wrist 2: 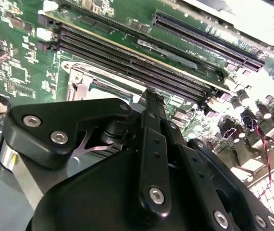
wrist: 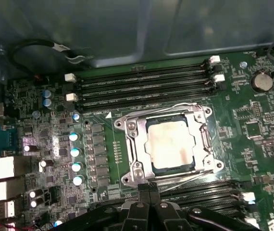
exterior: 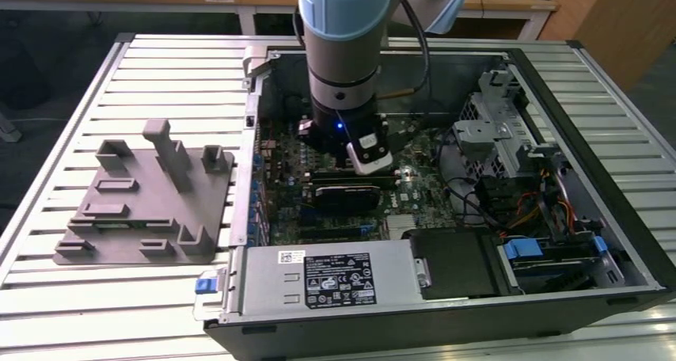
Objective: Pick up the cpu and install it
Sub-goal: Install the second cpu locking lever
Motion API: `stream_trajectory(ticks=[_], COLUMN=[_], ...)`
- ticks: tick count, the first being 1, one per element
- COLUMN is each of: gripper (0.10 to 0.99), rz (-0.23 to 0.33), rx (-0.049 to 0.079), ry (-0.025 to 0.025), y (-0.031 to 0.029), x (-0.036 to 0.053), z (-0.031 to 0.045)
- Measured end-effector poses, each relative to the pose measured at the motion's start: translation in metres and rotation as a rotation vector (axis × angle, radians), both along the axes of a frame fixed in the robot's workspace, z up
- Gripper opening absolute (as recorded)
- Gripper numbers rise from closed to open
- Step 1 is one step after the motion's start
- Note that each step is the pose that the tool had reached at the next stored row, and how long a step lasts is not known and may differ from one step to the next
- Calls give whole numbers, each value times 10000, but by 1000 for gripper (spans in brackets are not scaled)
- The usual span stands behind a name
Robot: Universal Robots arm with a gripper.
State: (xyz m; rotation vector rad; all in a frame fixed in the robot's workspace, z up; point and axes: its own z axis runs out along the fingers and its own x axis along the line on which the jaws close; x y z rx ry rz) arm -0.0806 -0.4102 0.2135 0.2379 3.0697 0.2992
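Note:
The cpu (wrist: pixel 169 144), a square chip with a pale stained metal top, lies flat inside the motherboard socket, with the metal frame (wrist: pixel 133 144) around it. My gripper (wrist: pixel 147 188) hovers just off one edge of the socket; its black fingers are pressed together with nothing between them. The second wrist view has the gripper (wrist 2: pixel 151 96) with its linkage in front of the socket frame (wrist 2: pixel 79 79). In the exterior view the arm (exterior: pixel 340 76) reaches straight down into the open computer case above the motherboard (exterior: pixel 423 210).
A grey plastic tray (exterior: pixel 148 195) with upright pegs sits on the slatted table at the exterior view's left. Memory slots (wrist: pixel 142 86) flank the socket. A power supply (exterior: pixel 328 274), a drive cage (exterior: pixel 507 131) and cables (exterior: pixel 549 210) crowd the case.

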Motion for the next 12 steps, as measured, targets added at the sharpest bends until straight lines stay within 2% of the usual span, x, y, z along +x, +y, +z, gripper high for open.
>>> stream_trajectory(ticks=[4,12], gripper=[106,106], rz=[1,0], rx=[73,222], ry=[-1,-1], y=[-29,-111], x=[-16,-28], z=[-40,-73])
